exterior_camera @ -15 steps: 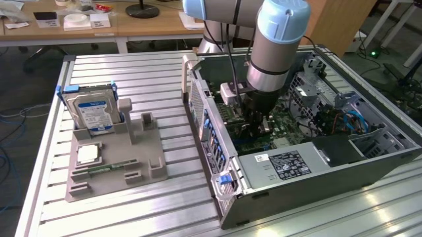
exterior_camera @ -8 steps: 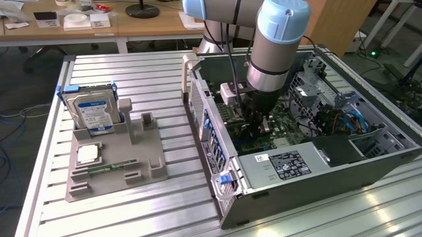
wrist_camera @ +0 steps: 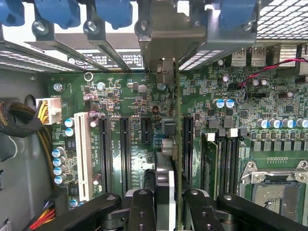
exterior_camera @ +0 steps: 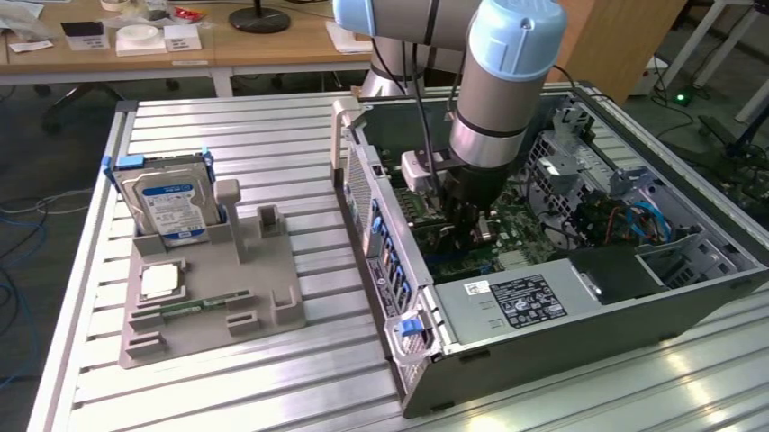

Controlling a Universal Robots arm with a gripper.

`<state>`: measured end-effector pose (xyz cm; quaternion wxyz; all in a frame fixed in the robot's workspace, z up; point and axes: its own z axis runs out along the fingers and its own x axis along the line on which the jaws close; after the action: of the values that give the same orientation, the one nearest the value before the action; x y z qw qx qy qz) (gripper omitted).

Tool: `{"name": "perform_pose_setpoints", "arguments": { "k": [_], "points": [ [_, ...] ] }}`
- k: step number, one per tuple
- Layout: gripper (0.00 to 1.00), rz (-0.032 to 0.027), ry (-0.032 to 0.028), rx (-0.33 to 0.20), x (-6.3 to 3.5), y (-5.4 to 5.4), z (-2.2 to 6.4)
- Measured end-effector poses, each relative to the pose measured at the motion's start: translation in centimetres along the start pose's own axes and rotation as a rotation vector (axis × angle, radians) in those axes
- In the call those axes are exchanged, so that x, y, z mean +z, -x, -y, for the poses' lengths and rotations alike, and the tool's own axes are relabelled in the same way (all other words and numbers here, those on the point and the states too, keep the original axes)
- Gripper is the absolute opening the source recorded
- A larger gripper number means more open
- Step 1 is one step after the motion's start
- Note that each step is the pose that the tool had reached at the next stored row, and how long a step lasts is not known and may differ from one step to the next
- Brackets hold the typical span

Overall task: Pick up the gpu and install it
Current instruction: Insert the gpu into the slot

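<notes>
Pincer (wrist_camera: 166,209) is reaching down inside the open computer case (exterior_camera: 577,324), its two black fingers (wrist_camera: 142,209) closing partway on the gpu (wrist_camera: 177,144), which is standing on edge between them. The card is appearing edge-on in the wrist view, a thin green board running from the pincer up to its silver end bracket (wrist_camera: 166,36) at the case's rear slot openings. Its lower edge is lying along one of the long black expansion slots (wrist_camera: 187,149) on the motherboard (wrist_camera: 269,106); whether it is fully seated, I cannot tell.

Desk (exterior_camera: 240,387), ribbed aluminium, is carrying everything. The robot arm (exterior_camera: 505,81), grey with pale blue joints, is coming down from the top of the exterior view into the case, which is lying on its side with the lid off at the exterior view's right. A grey power supply with a black label (exterior_camera: 529,301) is sitting at the near end of the case.

At the exterior view's left, well apart from the case, a grey parts holder (exterior_camera: 229,288) is resting on the desk. A silver hard drive with a blue-white label (exterior_camera: 168,202) is standing upright in its far end. A square processor (exterior_camera: 160,281) is lying flat nearer the front, and a narrow green memory stick (exterior_camera: 198,306) is lying just beside it.
</notes>
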<state>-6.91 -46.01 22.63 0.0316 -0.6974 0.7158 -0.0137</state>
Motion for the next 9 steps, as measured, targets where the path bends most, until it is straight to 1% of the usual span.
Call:
{"name": "perform_pose_setpoints", "arguments": {
  "k": [2, 3, 9],
  "points": [
    [0.28, 0.0067, 0.0001, 0.000, 0.00, 0.00, 0.00],
    [0.28, 0.0081, 0.0001, 0.001, 0.00, 0.00, 0.00],
    [0.28, 0.0080, 0.0001, 0.001, 0.00, -0.17, 0.01]
  ]
}}
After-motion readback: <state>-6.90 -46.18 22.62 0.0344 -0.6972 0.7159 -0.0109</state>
